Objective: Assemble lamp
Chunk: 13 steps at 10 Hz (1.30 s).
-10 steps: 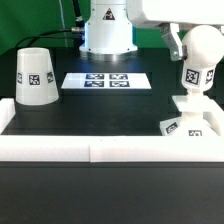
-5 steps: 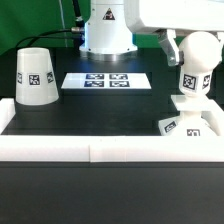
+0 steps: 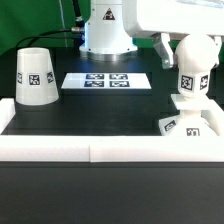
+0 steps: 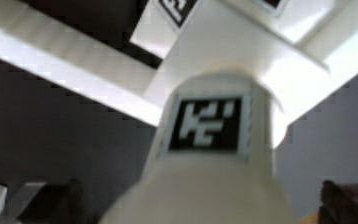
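Rail [image 3: 60, 148]: white, along the 6 o'clock edge of the black surface [image 3: 90, 115].
Base [image 3: 192, 126]: slope-sided, at 4 o'clock, just behind the rail.
Bulb [image 3: 190, 85]: standing on the base, at 3 o'clock, marker facing out.
Claw [image 4: 190, 198]: closed on the bulb, with fingers [image 4: 34, 197] either side; it grips the bulb.
Shade [image 3: 34, 75]: at 9 o'clock, wide end down, well apart.
Marker board [image 3: 105, 80]: lying flat toward 12 o'clock.

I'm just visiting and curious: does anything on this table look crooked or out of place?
The white round-headed bulb seems to lean slightly on the slope-sided white base, which sits square to the white border rail. The white cone shade stands upright; nothing looks spilled or broken.
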{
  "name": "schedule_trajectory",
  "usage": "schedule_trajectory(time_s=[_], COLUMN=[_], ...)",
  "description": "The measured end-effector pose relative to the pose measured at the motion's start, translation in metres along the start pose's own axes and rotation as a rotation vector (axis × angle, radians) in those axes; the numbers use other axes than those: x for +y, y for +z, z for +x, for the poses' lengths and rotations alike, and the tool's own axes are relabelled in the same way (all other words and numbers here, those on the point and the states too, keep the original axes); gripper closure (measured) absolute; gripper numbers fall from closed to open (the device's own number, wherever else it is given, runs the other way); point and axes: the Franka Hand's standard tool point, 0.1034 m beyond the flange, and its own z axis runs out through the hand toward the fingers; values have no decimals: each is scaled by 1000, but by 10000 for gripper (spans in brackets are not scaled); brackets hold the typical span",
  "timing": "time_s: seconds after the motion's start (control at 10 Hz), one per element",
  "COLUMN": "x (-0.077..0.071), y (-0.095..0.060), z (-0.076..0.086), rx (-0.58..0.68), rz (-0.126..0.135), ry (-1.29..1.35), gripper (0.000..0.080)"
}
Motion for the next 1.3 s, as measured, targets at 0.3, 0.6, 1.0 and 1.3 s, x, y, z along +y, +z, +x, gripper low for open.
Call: schedule_trajectory(time_s=[0.3,0.6,1.0,1.3], x=[-13,-19,-9,-10], y=[-6,-17,-19,-16], z=[-1,8,22,22], rx=[-16,-30,-82,-165], rz=[16,30,53,91], ry=[9,4,10,27], gripper=[101,100,100,100])
